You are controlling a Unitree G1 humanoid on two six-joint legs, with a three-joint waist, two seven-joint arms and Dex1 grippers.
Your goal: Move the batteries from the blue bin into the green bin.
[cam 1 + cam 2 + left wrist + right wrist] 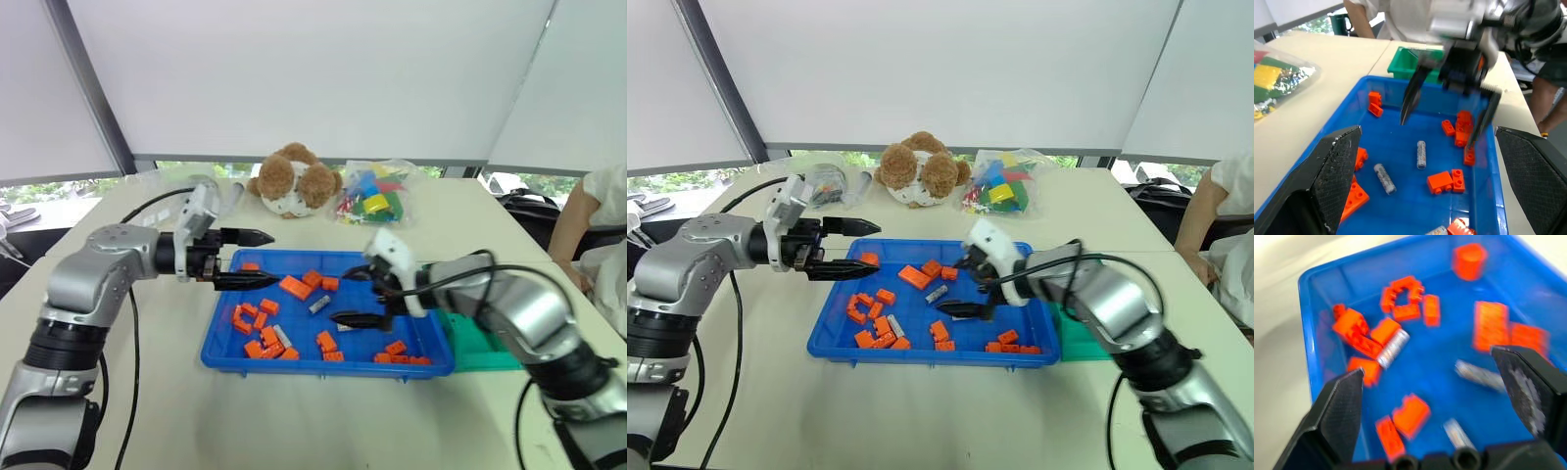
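Daylight came through white roller blinds behind a cream desk (294,411) in the left eye view, with green foliage showing in the strip of window under them. On the desk lay the blue bin (323,364), scattered with orange blocks (295,287) and a few batteries (319,305). The green bin (480,343) sat touching its right side. Behind the bins were a brown plush toy (292,180) and a clear bag of coloured bricks (374,196). A person (600,225) sat at the desk's right edge. The left gripper (257,258) hung over the blue bin's rear left corner, its fingers spread apart and empty. The right gripper (360,297) was over the bin's right half, fingers wide and holding nothing.

From the right eye, the same desk ran back to the window wall, and the blue bin (921,354) lay at its middle.

Seen from the left wrist, two batteries (1421,154) lay apart on the blue floor, the right gripper (1448,122) hovered above them, and the green bin (1409,61) stood beyond the far rim.

The right wrist view looked down between spread fingers (1339,413) onto the bin floor, where blurred batteries (1393,348) lay among orange blocks.
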